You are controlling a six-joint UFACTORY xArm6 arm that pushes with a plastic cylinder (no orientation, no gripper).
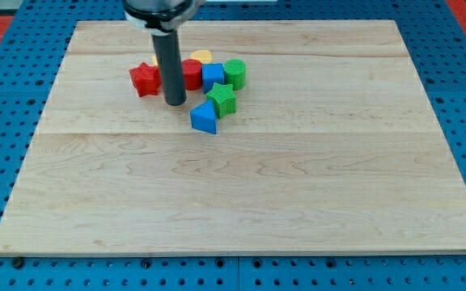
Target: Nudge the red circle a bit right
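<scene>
The red circle lies in a cluster of blocks near the view's top, partly hidden behind my rod. My tip rests on the board just below and to the left of the red circle. A red star lies left of the rod. A blue cube touches the red circle's right side. A green cylinder sits right of the cube. A yellow block peeks out behind the red circle. A green star and a blue triangular block lie below the cluster.
The wooden board lies on a blue perforated table. The rod's dark mount hangs over the board's top edge.
</scene>
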